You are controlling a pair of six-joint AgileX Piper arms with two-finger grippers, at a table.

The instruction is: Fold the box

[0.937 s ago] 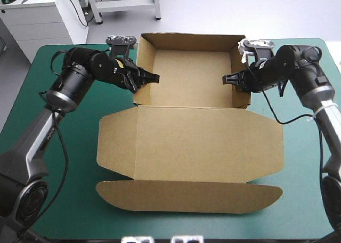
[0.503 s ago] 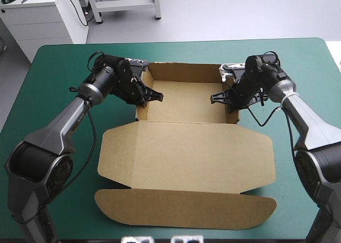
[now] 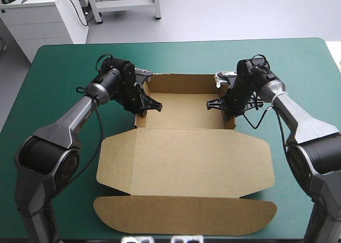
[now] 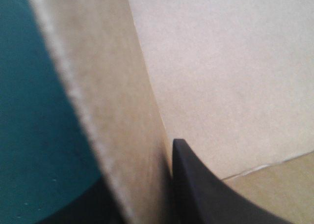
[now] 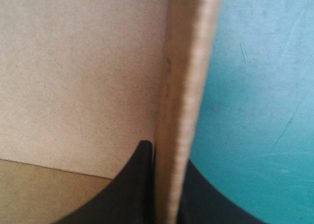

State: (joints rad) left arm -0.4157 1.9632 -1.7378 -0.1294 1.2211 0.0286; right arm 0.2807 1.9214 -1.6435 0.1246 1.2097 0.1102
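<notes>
The brown box (image 3: 186, 152) lies in the middle of the table as an open tray at the far end, with its lid flat toward the near edge. My left gripper (image 3: 146, 105) is shut on the tray's left wall (image 4: 117, 111), one black finger (image 4: 196, 189) inside the tray. On the opposite side, my right gripper (image 3: 221, 103) is shut on the right wall (image 5: 184, 111), which stands upright between its fingers (image 5: 132, 184). Both gripper tips point down, astride the tray's side walls.
The teal-green cover (image 3: 58, 67) shows to the left, to the right and beyond the box. The lid's rounded front flap (image 3: 186, 215) reaches close to the table's near edge.
Both grippers have come down and toward the near side with the tray's walls in them. The tray now looks smaller and lower than earlier, and the lid has shifted slightly.
</notes>
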